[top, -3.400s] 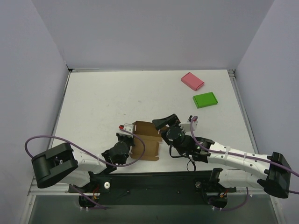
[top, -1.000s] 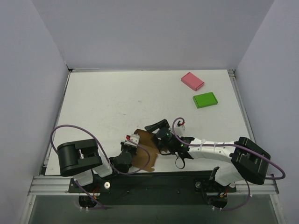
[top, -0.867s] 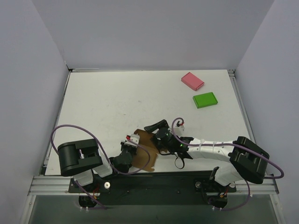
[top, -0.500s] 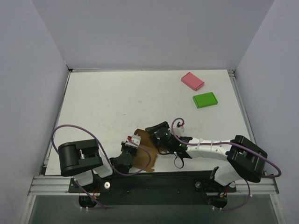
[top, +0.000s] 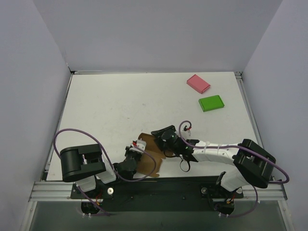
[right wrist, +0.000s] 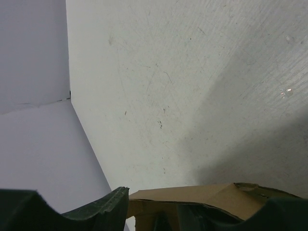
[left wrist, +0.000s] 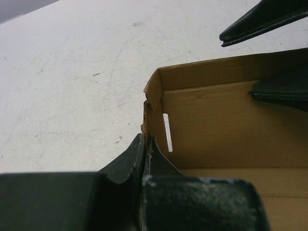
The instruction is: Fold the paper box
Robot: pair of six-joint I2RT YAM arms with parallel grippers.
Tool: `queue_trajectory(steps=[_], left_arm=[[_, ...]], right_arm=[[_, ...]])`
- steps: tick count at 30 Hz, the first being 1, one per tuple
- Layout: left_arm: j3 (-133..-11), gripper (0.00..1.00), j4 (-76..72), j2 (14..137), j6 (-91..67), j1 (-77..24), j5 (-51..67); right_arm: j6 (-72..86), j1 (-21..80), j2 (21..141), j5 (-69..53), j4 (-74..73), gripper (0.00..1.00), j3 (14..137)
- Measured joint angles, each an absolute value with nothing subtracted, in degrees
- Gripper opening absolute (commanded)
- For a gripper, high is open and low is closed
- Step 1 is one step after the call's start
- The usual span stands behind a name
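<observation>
So the paper box (top: 150, 150) sits right at the near edge of the surface (top: 110, 110), smack between the two arms and half under them. The pink flat box (top: 198, 83) and green flat box (top: 211, 103) are well apart from it at the far right, not part of this.

The left fingers (left wrist: 129, 161) are shut tight on the near end of the box's short side wall (left wrist: 155, 120), the one with the little slot in it. You can see the cardboard edge run straight down into the pinch.

The bit that matters is the far wall (left wrist: 211, 72). It stands upright and runs long-ways out to the right, away from the corner the left arm is holding. The right fingers (left wrist: 260, 19) are apart and straddle it further along: one tip is on the outside beyond the wall and the other is inside the box against the wall's inner face. In the right wrist view the brown edge (right wrist: 192, 195) sits down low between the two tips (right wrist: 96, 209). I don't see an actual pinch on it yet.

My read is that the right arm is the one that has to act. The wall lies directly between its tips, so it only needs to close across the thickness and then work along or over that long edge while the left arm anchors the corner. If the tips land skewed to the wall's length, I'd guess the thin card buckles instead of creasing.
</observation>
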State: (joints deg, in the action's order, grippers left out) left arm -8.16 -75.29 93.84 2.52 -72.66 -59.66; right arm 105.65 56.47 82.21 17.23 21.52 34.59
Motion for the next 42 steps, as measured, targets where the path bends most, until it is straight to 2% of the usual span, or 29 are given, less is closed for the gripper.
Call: queue_trajectory(steps=[14,17,20,21,23,26,27,28,30,31,35,39,42], left_arm=[[-8.8,0.00,-75.3,94.2,5.1,-73.1,-60.6],[-8.8,0.00,-75.2,94.4,5.5,-73.1,-60.8],[-8.8,0.00,-75.2,94.4,6.4,-73.1,-60.9],[-8.8,0.00,-75.2,94.4,6.7,-73.1,-60.9],[-8.8,0.00,-75.2,94.4,7.0,-73.1,-60.9],[-8.7,0.11,-75.2,93.7,7.3,-73.1,-60.5],[-8.4,0.15,-75.2,93.1,7.4,-73.1,-60.2],[-8.1,0.26,-75.1,92.4,7.5,-73.1,-59.7],[-6.8,0.34,-75.0,90.4,8.1,-73.1,-58.3],[-6.1,0.41,-75.0,89.3,8.3,-73.1,-57.1],[-3.7,0.55,-75.0,84.2,9.1,-73.3,-51.6],[-2.5,0.60,-73.7,75.6,8.3,-73.4,-45.8],[-2.5,0.62,-69.3,62.6,5.9,-73.4,-40.9]], right_arm=[[110.8,55.0,83.8,14.4,21.7,0.36,34.6],[112.1,54.5,84.9,13.5,22.6,0.29,34.8],[112.8,54.3,85.8,12.4,24.0,0.19,35.3],[113.1,54.3,86.1,12.1,24.6,0.13,35.5],[113.4,54.1,86.8,11.3,25.7,0.08,35.9],[113.5,54.0,87.0,10.6,26.4,0.00,36.1],[113.4,54.0,87.0,10.6,26.5,0.00,36.1],[113.2,54.0,87.0,10.6,26.5,0.00,36.1],[112.8,54.0,87.0,10.4,26.9,0.00,36.1],[112.5,54.0,87.0,10.4,26.9,0.00,36.1],[111.3,54.0,87.0,10.4,27.3,0.00,36.0],[109.8,54.0,87.0,10.5,30.8,0.00,34.5],[107.9,54.0,87.0,10.7,33.7,0.00,32.9]])
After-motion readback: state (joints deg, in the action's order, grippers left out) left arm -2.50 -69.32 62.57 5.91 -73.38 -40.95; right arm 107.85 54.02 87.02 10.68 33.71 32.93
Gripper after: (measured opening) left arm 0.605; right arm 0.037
